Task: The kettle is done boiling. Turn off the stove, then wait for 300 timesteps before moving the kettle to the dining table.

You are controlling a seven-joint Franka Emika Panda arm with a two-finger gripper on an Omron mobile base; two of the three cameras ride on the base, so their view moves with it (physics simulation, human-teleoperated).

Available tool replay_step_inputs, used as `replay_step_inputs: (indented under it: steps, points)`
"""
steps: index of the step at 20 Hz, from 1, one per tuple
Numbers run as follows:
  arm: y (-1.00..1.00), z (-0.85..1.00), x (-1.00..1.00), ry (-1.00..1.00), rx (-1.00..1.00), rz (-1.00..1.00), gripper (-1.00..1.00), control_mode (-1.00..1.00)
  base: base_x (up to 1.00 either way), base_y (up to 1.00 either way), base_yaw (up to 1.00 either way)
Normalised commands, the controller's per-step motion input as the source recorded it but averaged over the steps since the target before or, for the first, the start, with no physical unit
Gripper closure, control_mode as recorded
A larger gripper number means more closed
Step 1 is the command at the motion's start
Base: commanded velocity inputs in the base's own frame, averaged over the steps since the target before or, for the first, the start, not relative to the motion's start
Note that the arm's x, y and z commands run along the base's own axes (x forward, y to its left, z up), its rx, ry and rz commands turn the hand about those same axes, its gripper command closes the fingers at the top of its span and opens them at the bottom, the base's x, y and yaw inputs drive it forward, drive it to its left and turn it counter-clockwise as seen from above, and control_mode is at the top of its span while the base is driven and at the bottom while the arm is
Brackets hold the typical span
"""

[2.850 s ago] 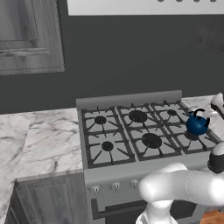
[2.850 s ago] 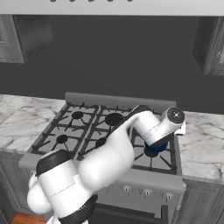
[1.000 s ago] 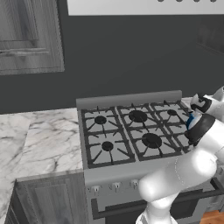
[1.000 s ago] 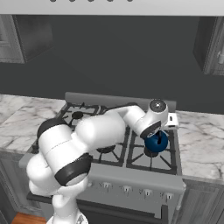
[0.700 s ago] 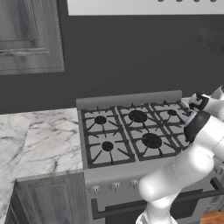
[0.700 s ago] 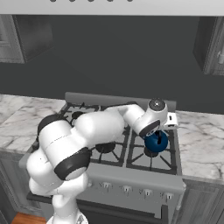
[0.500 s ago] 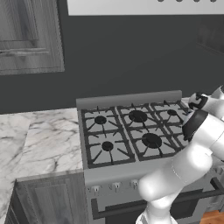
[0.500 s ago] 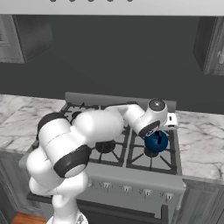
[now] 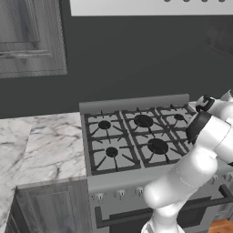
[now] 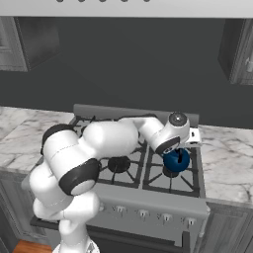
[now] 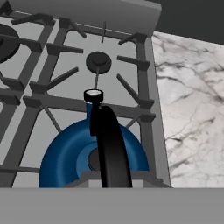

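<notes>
The blue kettle point(image 10: 175, 161) sits on the front right burner of the grey stove point(image 10: 99, 111). In the hand view the kettle point(image 11: 65, 153) lies close below, and its black arched handle point(image 11: 111, 144) runs straight down into the bottom middle, where the jaws are. My gripper point(image 10: 179, 151) hangs just over the kettle, shut on that handle. The kettle rests on the grate. In the left base view my own arm covers the stove's point(image 9: 132, 178) right side.
White marble counter point(image 11: 192, 96) runs right of the stove point(image 10: 227, 158), and more counter point(image 9: 41, 141) lies to its left. A row of knobs point(image 10: 143, 213) lines the front panel. Black grates point(image 11: 127, 61) rise around the burners, with a raised back rail behind.
Over the last second the jaws have closed on the kettle's handle. The arm has settled a little lower over the kettle. The kettle stands where it did.
</notes>
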Motion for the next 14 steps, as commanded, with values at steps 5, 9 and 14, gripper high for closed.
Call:
replay_step_inputs:
  steps: [5,9,14]
  points:
    - [0.0,0.06,0.0,0.0,-0.01,0.0,1.0,-1.0,0.0,0.0,0.0]
    - [0.0,0.24,0.0,0.0,-0.03,0.0,1.0,-1.0,0.0,0.0,0.0]
    - [0.0,0.27,-0.04,0.0,-0.04,-0.02,1.0,-1.0,0.0,0.0,0.0]
